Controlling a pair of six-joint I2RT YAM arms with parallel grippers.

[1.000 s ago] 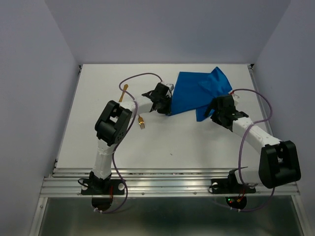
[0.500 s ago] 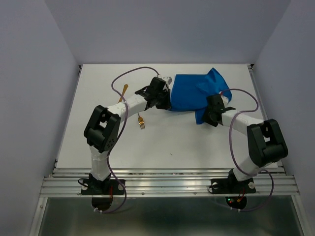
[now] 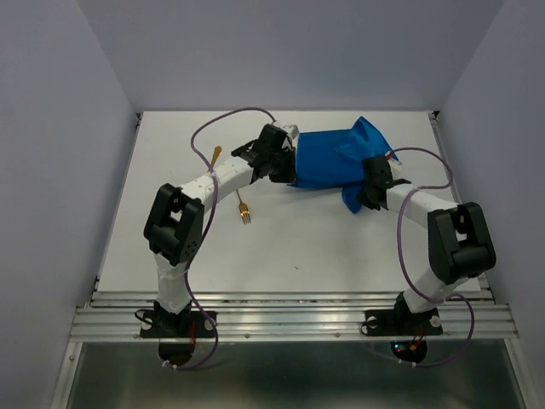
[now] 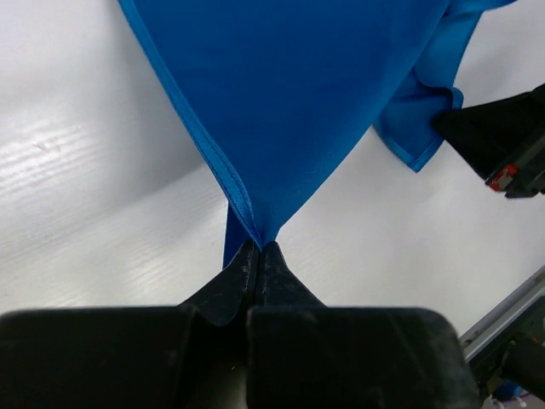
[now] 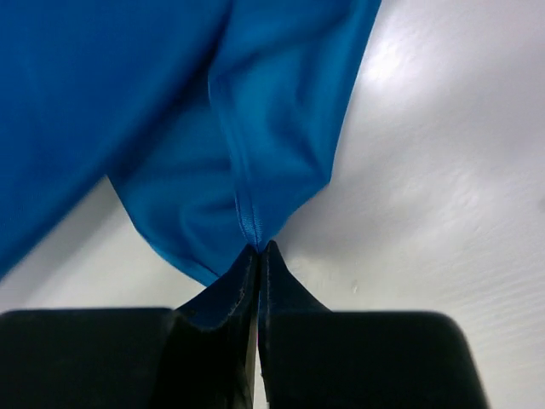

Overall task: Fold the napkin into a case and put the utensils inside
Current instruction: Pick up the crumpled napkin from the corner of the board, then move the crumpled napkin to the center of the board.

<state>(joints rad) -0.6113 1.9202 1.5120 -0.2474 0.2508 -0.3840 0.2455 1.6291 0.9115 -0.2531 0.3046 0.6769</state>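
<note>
Near the far edge of the table (image 3: 298, 256), the napkin (image 3: 328, 158) is stretched between my two pincers. My right pincer (image 5: 258, 249) was wide open a second ago and has now pinched the napkin's right corner, while my left pincer (image 4: 258, 247) keeps pinching the left one. With both corners held I think I can start folding; the fork (image 3: 243, 210) lies nearer the left edge, not yet inside.

Napkin (image 3: 328, 158) spans btwn L gripper (image 4: 260, 247) and R gripper (image 5: 258, 247), one corner in each, over table (image 3: 298, 247). Fork (image 3: 243, 210) on table, near-left of L gripper. 2nd utensil (image 3: 215, 156) further left.
</note>
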